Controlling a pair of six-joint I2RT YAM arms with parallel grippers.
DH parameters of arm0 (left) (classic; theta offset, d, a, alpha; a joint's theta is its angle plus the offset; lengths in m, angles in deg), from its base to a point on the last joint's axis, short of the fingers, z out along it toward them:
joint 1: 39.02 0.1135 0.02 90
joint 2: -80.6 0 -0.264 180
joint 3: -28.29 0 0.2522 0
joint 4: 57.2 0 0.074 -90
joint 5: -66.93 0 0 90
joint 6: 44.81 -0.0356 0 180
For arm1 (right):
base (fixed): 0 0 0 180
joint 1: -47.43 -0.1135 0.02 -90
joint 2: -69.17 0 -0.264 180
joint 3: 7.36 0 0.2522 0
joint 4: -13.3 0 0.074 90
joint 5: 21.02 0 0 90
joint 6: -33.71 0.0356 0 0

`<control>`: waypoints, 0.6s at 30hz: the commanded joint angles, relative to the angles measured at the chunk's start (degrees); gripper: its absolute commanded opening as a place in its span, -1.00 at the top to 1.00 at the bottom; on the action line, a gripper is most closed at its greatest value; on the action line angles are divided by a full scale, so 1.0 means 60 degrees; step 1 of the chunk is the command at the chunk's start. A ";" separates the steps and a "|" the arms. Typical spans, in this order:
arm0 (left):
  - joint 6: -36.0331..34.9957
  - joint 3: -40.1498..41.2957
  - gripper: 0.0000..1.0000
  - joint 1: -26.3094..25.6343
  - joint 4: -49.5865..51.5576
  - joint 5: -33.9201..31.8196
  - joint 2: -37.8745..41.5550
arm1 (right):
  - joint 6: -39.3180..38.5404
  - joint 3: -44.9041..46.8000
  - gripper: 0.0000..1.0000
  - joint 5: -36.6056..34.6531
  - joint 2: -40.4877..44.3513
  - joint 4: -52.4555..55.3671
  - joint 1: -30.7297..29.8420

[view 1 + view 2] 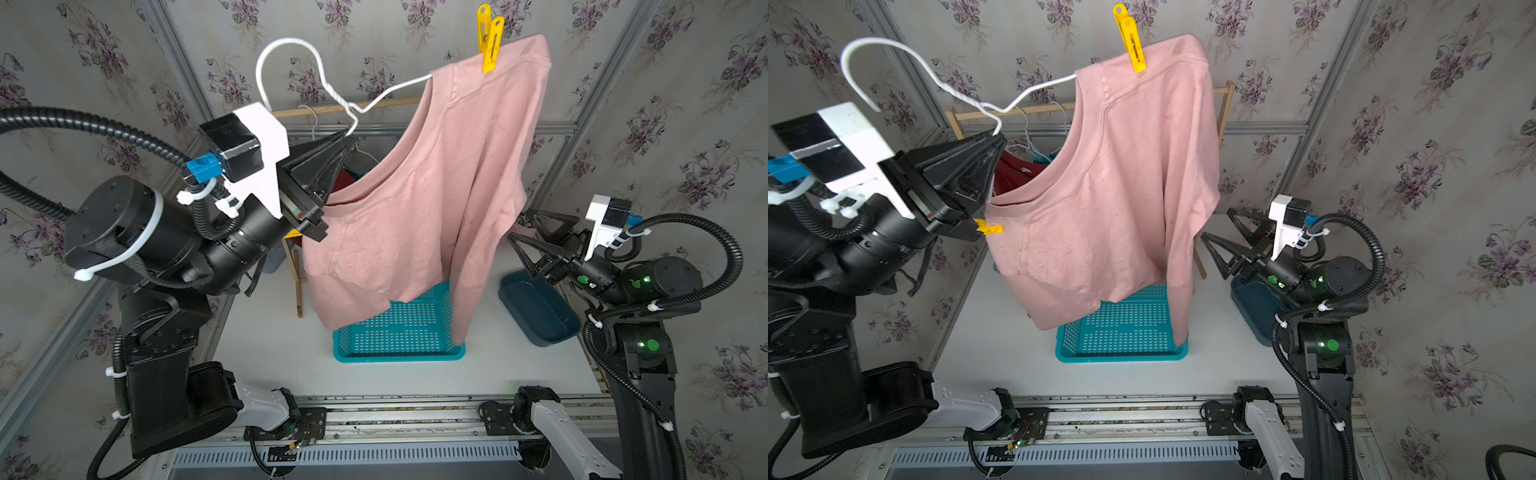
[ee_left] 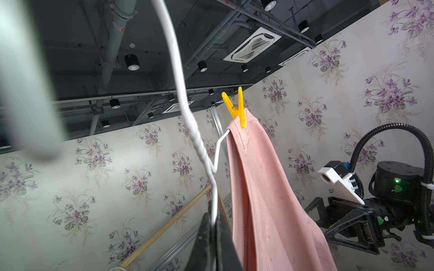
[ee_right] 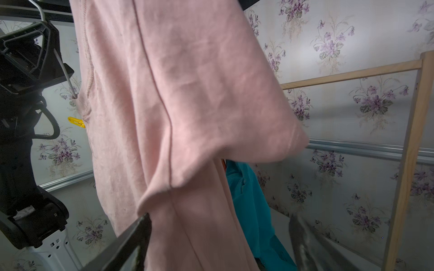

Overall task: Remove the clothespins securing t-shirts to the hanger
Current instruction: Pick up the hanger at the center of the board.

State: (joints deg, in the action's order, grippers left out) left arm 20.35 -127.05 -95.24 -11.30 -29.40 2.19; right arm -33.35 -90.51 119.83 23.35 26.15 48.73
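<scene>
- 2 yellow clothespins (image 1: 492, 45) are clipped to the pink t-shirt (image 1: 415, 208): 1 at the raised shoulder, 1, half hidden, seemingly at the lower.
- The hanger (image 2: 198, 143) is clamped by the closed left gripper (image 1: 351, 139).
- The right gripper (image 1: 518, 225) is held wide open, empty.

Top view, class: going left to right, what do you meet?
Left gripper, shut on the white wire hanger → yellow plastic clothespin on the dusty pink cloth t-shirt → right gripper, open.
</scene>
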 commanded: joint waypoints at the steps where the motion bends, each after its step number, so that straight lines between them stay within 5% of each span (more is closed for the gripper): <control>1: -0.0386 0.0009 1.00 0.0011 -0.0626 -0.0410 0.0178 | 0.0568 0.0274 -0.77 0.0268 -0.0037 -0.0946 -0.0012; 18: -0.0500 0.0354 1.00 0.0011 -0.0556 -0.0607 0.0662 | 0.1024 0.0892 -0.75 0.0314 -0.0345 -0.1684 -0.0026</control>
State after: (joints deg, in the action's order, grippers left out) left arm 18.05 -125.41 -95.24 -10.49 -32.26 5.81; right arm -28.20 -85.07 121.06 21.38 18.35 48.70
